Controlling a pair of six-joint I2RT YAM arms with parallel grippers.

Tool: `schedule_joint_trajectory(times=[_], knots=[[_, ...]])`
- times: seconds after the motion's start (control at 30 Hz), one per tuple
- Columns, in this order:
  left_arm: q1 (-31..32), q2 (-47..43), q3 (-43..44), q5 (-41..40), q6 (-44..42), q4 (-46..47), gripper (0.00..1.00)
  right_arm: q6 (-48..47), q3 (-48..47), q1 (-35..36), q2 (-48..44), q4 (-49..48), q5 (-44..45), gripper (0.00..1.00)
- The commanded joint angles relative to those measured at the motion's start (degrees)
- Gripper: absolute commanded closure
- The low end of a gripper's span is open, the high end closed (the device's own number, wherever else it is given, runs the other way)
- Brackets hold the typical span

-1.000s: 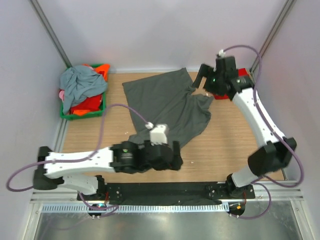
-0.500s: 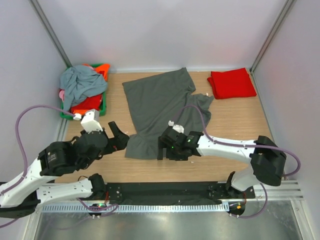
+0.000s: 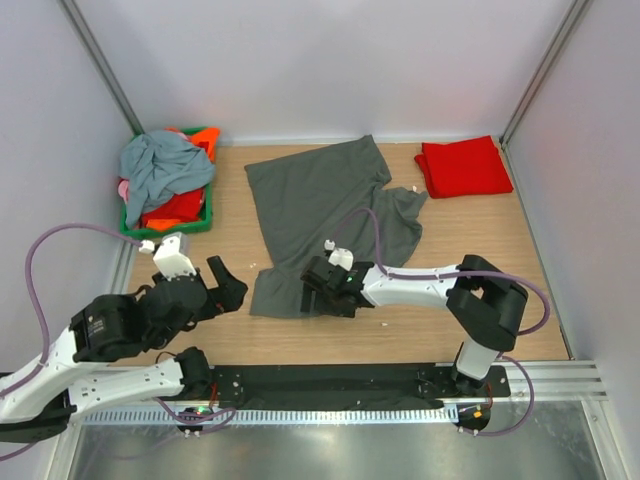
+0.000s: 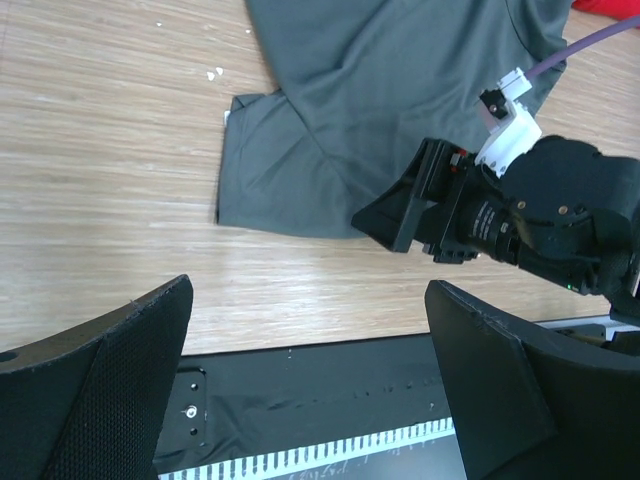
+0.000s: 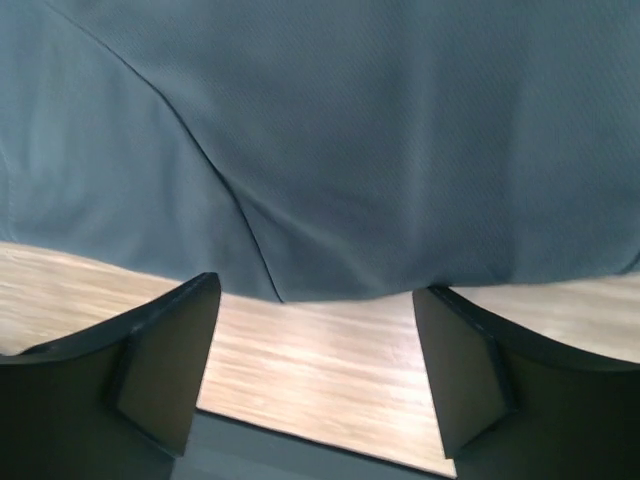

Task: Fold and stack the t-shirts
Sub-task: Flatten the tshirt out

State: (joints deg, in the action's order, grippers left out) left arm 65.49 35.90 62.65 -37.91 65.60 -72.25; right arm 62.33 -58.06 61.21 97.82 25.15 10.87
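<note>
Right gripper (image 3: 311,298) slid left along large charcoal-grey cotton t-shirt's (image 3: 320,200) near hem, jaws wide apart, nothing clamped.

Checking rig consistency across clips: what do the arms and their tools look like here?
Both arms match: the left arm and right arm have white links with black joints and bases. Each carries a looping purple cable ending in a white plug at the wrist. The left tool and right tool have two broad, matte black fingers.

One grey t-shirt (image 3: 320,205) — one red t-shirt (image 3: 465,167) — one basket (image 3: 165,231).
</note>
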Motion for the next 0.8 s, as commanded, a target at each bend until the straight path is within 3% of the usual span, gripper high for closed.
schedule_joint_trajectory(times=[0.0, 0.03, 0.1, 0.13, 0.17, 0.2, 0.33, 0.57, 0.6, 0.63, 0.7, 0.73, 0.77], knots=[[-0.2, -0.6, -0.3, -1.0, 1.7, -1.4, 0.0, 2.0, 0.2, -1.5, 2.0, -4.8, 2.9, 0.19], [-0.1, -0.9, -0.3, -1.0, 1.8, -1.6, 0.0, 1.8, 0.3, -1.7, 2.8, -4.9, 2.9, 0.23], [-0.1, -1.2, -0.3, -1.1, 1.9, -2.2, 0.0, 1.3, 1.1, -1.6, 3.3, -5.3, 2.2, 0.47], [-0.1, -1.3, -0.3, -1.3, 2.0, -2.5, 0.0, 1.2, 1.9, -1.7, 2.7, -5.8, 1.9, 0.6], [-0.2, -1.3, -0.1, -1.5, 2.0, -2.7, 0.0, 1.3, 3.1, -1.7, 1.9, -6.8, 1.8, 0.85], [-0.2, -1.2, 0.1, -1.6, 2.0, -2.9, 0.0, 2.0, 5.9, -1.8, -0.6, -6.9, 2.2, 0.97], [-0.1, 0.6, 1.0, -2.1, 1.3, -2.5, 0.0, 5.3, 13.6, -2.6, -13.1, -1.1, 7.1, 0.99], [-0.2, 9.5, 3.8, -6.1, -0.8, 0.8, 0.0, 22.9, 20.7, -5.3, -48.6, 31.1, 23.2, 0.99], [-0.7, 10.8, 4.1, -6.6, -1.4, 1.7, 0.0, 25.1, 20.8, -5.4, -55.8, 33.6, 24.9, 0.86], [-1.5, 14.2, 4.3, -6.7, -2.3, 3.9, 0.0, 27.5, 21.0, -5.5, -58.9, 35.6, 25.9, 0.54], [-7.4, 17.3, 4.0, -3.5, -8.1, 8.2, 0.0, 28.8, 20.5, -5.4, -65.4, 39.8, 29.4, 0.17], [-10.6, 20.9, 3.4, 3.3, -10.4, 13.7, 0.0, 29.1, 20.2, -5.5, -66.5, 40.9, 30.3, 0.0], [-14.3, 22.5, 2.0, 8.4, -12.3, 16.3, 0.0, 28.9, 19.7, -5.5, -67.1, 42.4, 31.8, 0.0]])
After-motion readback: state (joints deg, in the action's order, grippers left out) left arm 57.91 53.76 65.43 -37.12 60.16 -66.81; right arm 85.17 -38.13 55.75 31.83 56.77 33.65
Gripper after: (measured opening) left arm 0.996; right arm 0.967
